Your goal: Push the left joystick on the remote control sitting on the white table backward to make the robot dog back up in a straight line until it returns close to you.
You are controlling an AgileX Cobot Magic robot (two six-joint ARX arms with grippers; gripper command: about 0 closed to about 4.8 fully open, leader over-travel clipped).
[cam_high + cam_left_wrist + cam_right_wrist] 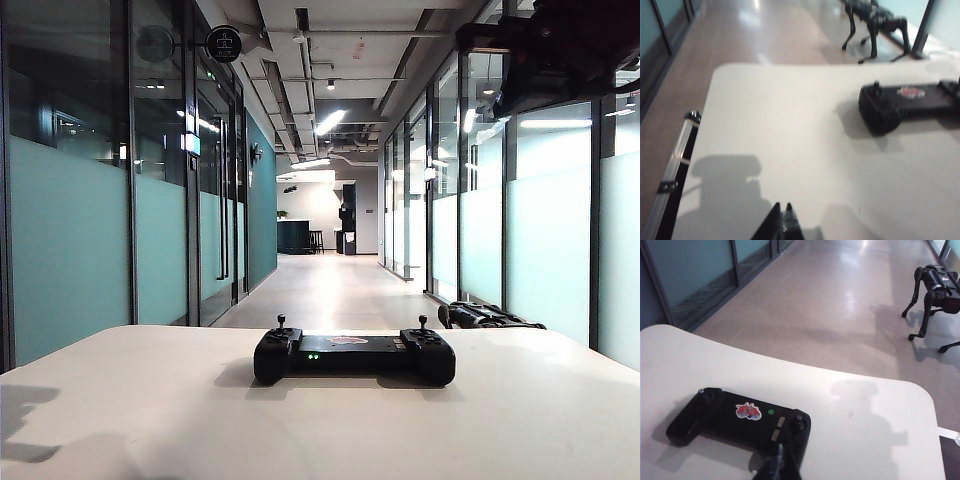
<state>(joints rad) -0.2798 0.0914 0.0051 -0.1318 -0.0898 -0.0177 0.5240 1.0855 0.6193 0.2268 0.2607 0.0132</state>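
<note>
Robot dog (490,317) mostly hidden behind the white table (150,410); remote control (910,102) blurred, far end cropped; both grippers show only fingertips.

One remote control (354,355) lies on the one white surface (150,410), carrying two thin joysticks: the left joystick (281,322) at its nine o'clock end and the right joystick (422,323) at its three o'clock end. On its flat top sits one red sticker (748,411). One robot dog (936,290) stands on the corridor floor, and two end effectors show, the left end effector (782,219) and the right end effector (778,462), each with its fingers pressed together.
</note>
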